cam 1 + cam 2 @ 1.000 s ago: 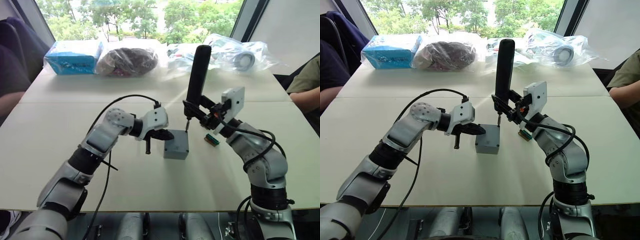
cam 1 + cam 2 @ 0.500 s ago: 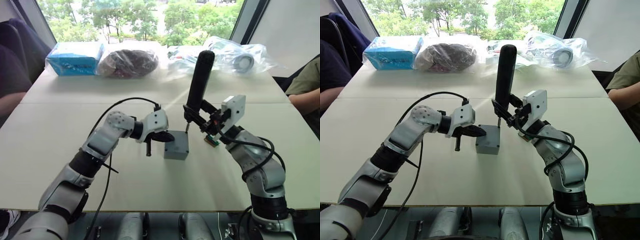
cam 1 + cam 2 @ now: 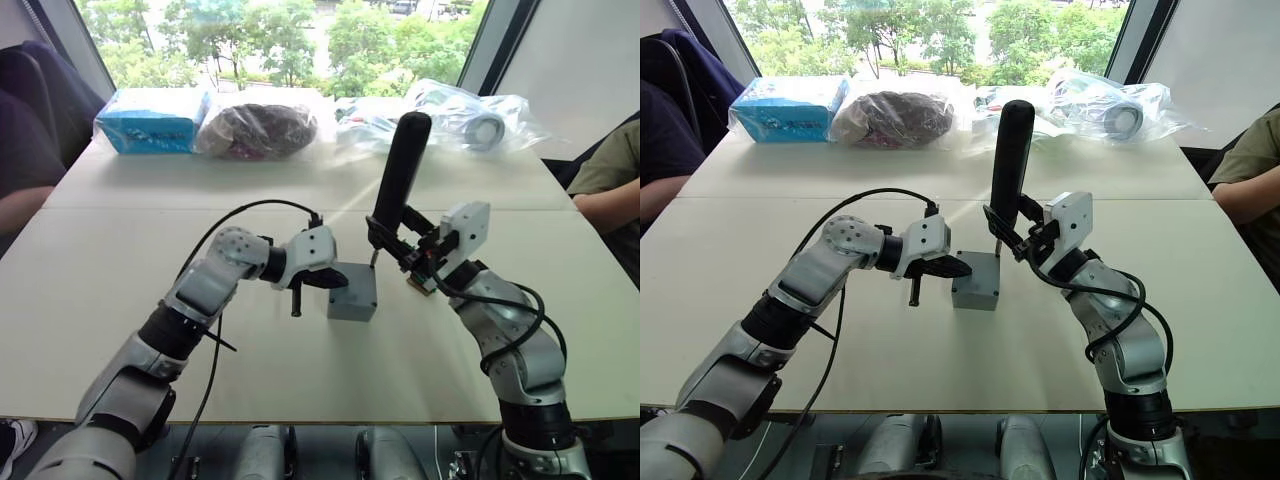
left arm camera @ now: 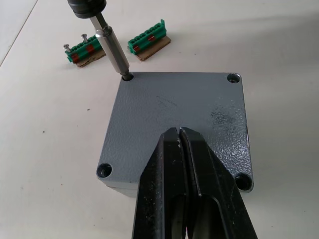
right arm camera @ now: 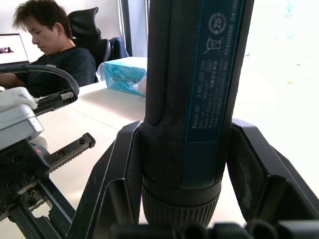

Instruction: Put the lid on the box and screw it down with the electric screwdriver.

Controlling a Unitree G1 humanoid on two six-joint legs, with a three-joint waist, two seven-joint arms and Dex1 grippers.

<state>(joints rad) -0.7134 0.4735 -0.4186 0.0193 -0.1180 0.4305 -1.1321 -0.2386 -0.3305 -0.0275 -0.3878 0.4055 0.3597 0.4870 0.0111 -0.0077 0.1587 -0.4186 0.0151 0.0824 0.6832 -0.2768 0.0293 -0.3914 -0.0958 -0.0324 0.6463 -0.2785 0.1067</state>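
Note:
The grey lid (image 4: pixel 189 104) lies on the box (image 3: pixel 352 300) in the middle of the table, its corner screw holes showing. My left gripper (image 4: pixel 178 132) is shut, and its tips lie against the lid's top near the middle. My right gripper (image 3: pixel 397 236) is shut on the electric screwdriver (image 3: pixel 398 165), which stands nearly upright and leans slightly right. The metal bit (image 4: pixel 112 50) sits in the lid's corner hole on the side away from me and nearest the right arm. In the right wrist view the screwdriver's dark barrel (image 5: pixel 194 99) sits clamped between the fingers (image 5: pixel 124 164).
Two green connector pieces (image 4: pixel 149 42) lie just to the right of the box, one beside the right arm (image 3: pixel 422 284). A blue package (image 3: pixel 150 118), a dark bag (image 3: pixel 255 125) and clear plastic bags (image 3: pixel 470 115) line the far edge. People sit at the left (image 3: pixel 25 150) and right (image 3: pixel 610 170).
The screwdriver now leans slightly more to the right, with its bit still at the lid's far corner. The left gripper has stayed on the lid. The camera has shifted a little.

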